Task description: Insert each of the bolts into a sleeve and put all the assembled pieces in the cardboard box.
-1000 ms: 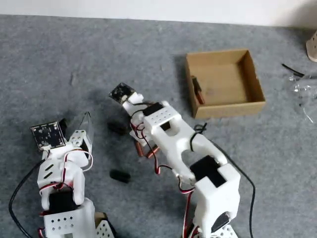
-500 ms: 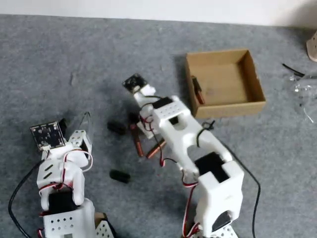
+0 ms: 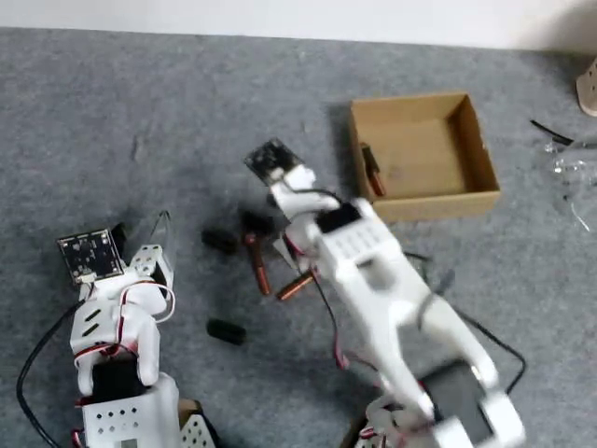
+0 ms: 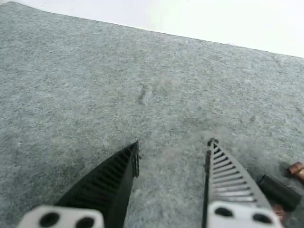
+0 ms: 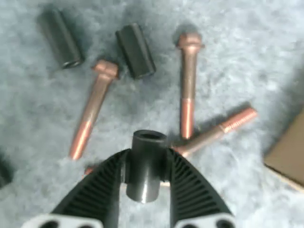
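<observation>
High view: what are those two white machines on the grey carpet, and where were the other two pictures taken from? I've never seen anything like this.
They are two small robot arms, each ending in a two-fingered gripper. The high view looks down from a fixed camera. The other two pictures come from small cameras on each arm's wrist. On the carpet lie copper bolts and short black sleeves. A cardboard box stands farther back, with one piece already inside. The left gripper hangs open over bare carpet and holds nothing. The right gripper is closed around one black sleeve, held over the loose bolts.
</observation>
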You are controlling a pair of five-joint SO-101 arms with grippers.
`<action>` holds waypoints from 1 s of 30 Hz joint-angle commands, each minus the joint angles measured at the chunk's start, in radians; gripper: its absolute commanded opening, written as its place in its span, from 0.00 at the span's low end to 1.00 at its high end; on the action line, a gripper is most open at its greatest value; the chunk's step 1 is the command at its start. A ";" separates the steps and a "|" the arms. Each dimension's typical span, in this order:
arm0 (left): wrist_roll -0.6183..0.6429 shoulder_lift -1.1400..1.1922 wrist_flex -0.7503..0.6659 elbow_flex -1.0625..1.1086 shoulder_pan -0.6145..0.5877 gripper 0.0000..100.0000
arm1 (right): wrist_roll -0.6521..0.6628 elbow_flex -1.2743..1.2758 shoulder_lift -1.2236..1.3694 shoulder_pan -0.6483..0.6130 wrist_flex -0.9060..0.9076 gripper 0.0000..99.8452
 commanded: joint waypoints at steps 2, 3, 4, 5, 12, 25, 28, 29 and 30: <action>-0.005 -0.012 -0.043 0.024 0.081 0.22 | -0.006 0.225 -0.398 0.019 -0.056 0.01; -0.005 -0.012 -0.043 0.024 0.114 0.22 | -0.006 0.269 -0.469 0.019 -0.056 0.01; -0.005 -0.010 -0.043 0.024 0.147 0.22 | -0.006 0.314 -0.538 0.021 -0.053 0.00; -0.005 -0.010 -0.043 0.024 0.176 0.22 | -0.006 0.354 -0.605 0.021 -0.051 0.00; 0.000 -0.010 0.000 0.024 0.309 0.22 | -0.008 0.578 -1.000 0.039 -0.050 0.00; -0.002 -0.010 0.021 0.024 0.329 0.22 | -0.005 0.987 -1.598 0.153 -0.053 0.00; -0.003 -0.010 0.021 0.024 0.328 0.22 | -0.008 1.053 -1.593 0.153 -0.065 0.00; -0.003 -0.012 0.021 0.024 0.331 0.22 | -0.011 1.067 -1.577 0.153 -0.087 0.00; -0.003 -0.013 0.021 0.024 0.332 0.22 | -0.011 1.082 -1.569 0.153 -0.111 0.00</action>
